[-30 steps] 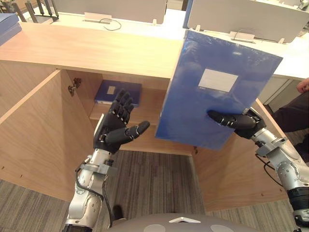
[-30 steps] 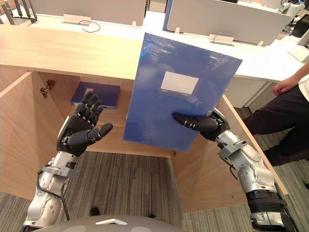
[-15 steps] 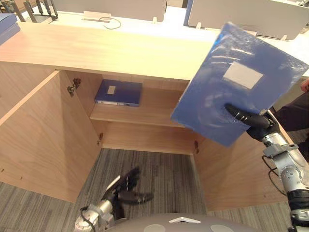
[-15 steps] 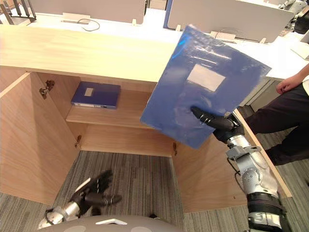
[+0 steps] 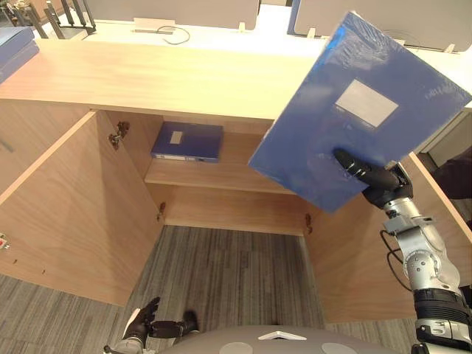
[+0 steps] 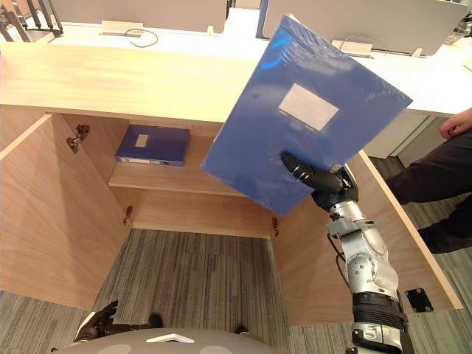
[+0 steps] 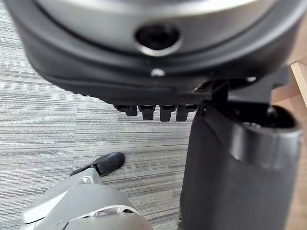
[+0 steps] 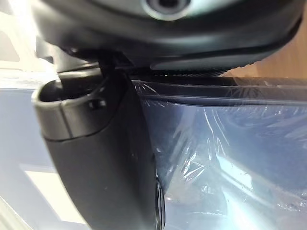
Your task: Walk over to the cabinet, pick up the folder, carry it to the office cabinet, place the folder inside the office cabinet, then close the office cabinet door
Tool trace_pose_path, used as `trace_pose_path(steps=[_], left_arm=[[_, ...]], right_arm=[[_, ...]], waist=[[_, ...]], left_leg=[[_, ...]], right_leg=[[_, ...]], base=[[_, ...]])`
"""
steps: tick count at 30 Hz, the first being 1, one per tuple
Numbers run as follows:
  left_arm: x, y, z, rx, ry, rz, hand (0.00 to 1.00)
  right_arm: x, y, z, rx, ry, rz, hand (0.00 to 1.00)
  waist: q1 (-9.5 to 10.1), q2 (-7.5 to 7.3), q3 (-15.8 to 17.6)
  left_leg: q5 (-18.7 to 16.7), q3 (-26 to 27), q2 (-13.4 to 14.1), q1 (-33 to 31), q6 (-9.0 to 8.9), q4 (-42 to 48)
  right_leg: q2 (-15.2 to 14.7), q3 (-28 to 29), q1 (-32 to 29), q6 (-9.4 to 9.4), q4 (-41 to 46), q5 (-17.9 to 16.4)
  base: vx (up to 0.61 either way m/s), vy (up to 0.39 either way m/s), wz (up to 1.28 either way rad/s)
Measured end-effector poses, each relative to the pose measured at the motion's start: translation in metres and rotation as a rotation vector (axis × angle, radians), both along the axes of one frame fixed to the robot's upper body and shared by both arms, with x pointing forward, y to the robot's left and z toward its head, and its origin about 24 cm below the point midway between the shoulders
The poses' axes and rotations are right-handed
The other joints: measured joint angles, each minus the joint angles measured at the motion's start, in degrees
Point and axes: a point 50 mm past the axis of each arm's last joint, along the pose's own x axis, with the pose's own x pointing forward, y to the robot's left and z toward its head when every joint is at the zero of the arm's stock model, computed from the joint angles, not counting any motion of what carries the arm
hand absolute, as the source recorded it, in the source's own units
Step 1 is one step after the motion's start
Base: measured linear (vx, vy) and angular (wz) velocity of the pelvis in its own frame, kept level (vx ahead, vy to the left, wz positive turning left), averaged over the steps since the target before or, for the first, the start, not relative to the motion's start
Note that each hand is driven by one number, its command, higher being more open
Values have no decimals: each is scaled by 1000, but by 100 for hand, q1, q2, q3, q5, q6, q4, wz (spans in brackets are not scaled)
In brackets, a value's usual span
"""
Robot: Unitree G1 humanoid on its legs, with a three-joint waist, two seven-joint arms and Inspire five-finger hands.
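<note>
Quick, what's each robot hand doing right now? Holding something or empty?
Left robot hand: open, fingers relaxed, holding nothing.
Right robot hand: closed on the blue folder, with its thumb across the front cover.

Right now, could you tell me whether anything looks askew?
The blue folder is held tilted, one corner up, pinched near its lower edge by the right hand in front of the open cabinet; nothing else stands out.

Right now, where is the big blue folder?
The big blue folder is up on the right side of the left eye view, pinched by the right hand, tilted in front of the open cabinet.
</note>
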Motion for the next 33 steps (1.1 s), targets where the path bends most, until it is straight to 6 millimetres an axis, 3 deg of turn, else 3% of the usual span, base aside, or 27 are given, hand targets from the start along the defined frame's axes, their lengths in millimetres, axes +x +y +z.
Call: trace_pose_path(steps=[2,6,10,18,22,23,25,28,32,33], left_arm=[[0,-2,-1,-1,-2,4,100],[1,-2,0,10,-6,12,100],[1,-1,0,16,-11,24,100],[1,-1,0,17,-9,16,100],[11,-4,1,13,-28,-18,100],[17,-5,2,12,-43,-31,100],[44,-8,10,7,-131,-69,100],[73,-18,23,-7,-248,-139,100],[90,-22,34,-16,-327,-159,100],[96,-24,38,-20,-354,-169,100]], right_arm=[[6,13,22,-38,-89,80,0],[9,34,34,-83,-147,211,0],[8,56,28,-100,-136,341,0],[7,73,16,-119,-81,437,0],[5,78,10,-116,-59,459,0],[5,78,10,-116,-60,460,0],[7,78,13,-129,-67,463,0],[9,78,16,-168,-56,486,0],[12,79,21,-178,-64,494,0],[13,79,24,-182,-74,490,0]], waist=[[-1,-25,15],[52,-99,-6],[164,-189,-37],[169,-199,-40],[165,-181,133],[165,-195,213],[242,-117,578],[314,204,996],[305,301,1321],[325,388,1425]], left_leg=[[6,6,12,38,6,0],[-2,6,38,85,-6,-1],[11,-30,76,83,-19,-2],[25,-70,72,86,-16,2],[-37,-179,43,-36,-18,211],[-157,-229,42,-208,-16,475],[-722,-407,113,-959,31,1823],[-1396,-620,275,-1835,52,3321],[-1652,-664,213,-2444,50,4040],[-1776,-688,260,-2654,137,4368]], right_leg=[[11,1,37,-3,-2,2],[37,1,56,-27,-2,-16],[77,-21,70,-55,6,-37],[73,-61,89,-55,37,-41],[-101,-128,-141,-43,685,-314],[-161,-148,-244,-55,874,-387],[-314,-149,-633,-80,1599,-672],[-514,-116,-1260,-67,2759,-1231],[-810,63,-1924,-93,3621,-1546],[-829,142,-2101,-73,3913,-1649]], base=[[0,0,0],[0,0,0],[-5,-9,2],[-3,-2,2],[-21,11,12],[-121,15,24],[-192,22,13],[-205,50,6],[-124,59,1],[-81,72,-12]])
